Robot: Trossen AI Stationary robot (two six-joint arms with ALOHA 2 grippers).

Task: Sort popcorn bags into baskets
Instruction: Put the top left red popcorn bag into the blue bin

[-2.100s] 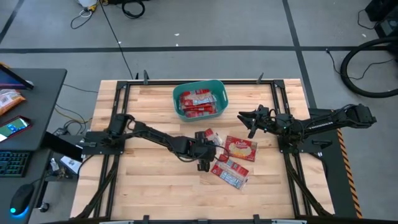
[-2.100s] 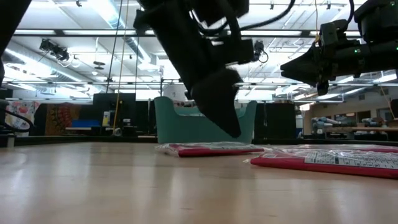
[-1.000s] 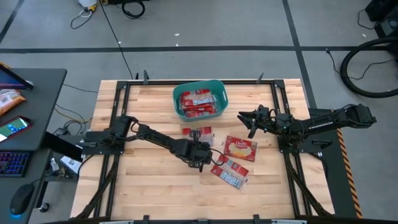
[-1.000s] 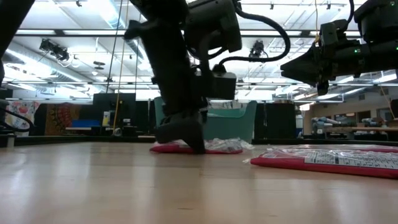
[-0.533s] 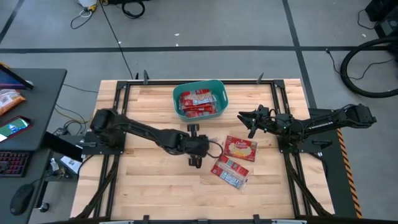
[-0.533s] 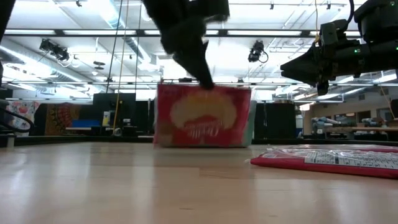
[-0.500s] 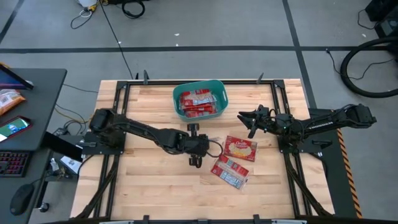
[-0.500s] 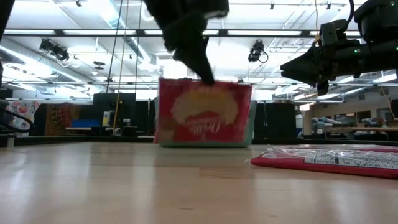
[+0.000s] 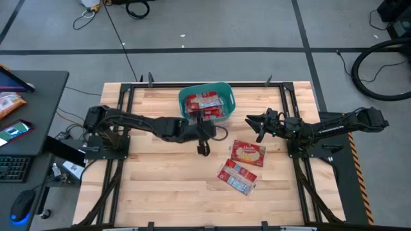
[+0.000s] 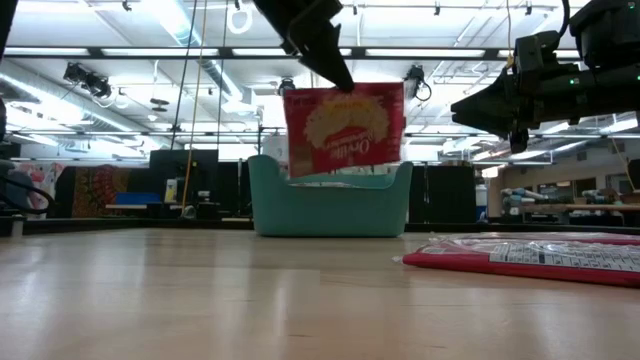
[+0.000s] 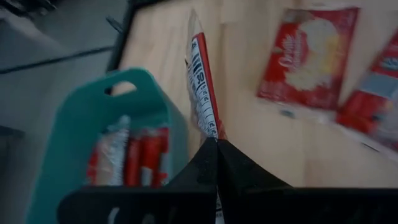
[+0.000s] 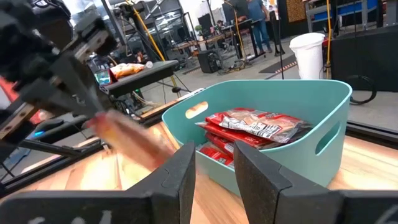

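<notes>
A teal basket (image 9: pixel 207 94) stands at the table's far middle with several red popcorn bags (image 12: pixel 258 124) inside. My left gripper (image 10: pixel 338 78) is shut on one red popcorn bag (image 10: pixel 345 125), which hangs just in front of the basket and above its rim (image 10: pixel 330 172). In the left wrist view this bag (image 11: pixel 202 81) shows edge-on. Two more bags (image 9: pixel 248 153) (image 9: pixel 236 176) lie flat on the table to the right and nearer. My right gripper (image 9: pixel 255 126) hovers open to the right of the basket, touching nothing. My left gripper pinches the bag's top edge (image 10: pixel 343 90), near its middle, between its two fingers (image 11: pixel 217 155). The fingers slant down onto it from above. The bag hangs below them with its printed face upright and slightly tilted, lifted clear of the table and of the basket.
A dark metal frame (image 9: pixel 122 109) runs along the table's edges. Left of the table stands a desk with a keyboard and a phone (image 9: pixel 13 131). Bare wood lies at the table's near left (image 9: pixel 160 186). People show far off in the room (image 12: pixel 255 18).
My left gripper, shut on a bag that lay flat on the table, has lifted it. The bag first hung upright with its lower edge near the tabletop, then rose clear as the gripper went up and toward the far edge, to the basket.
</notes>
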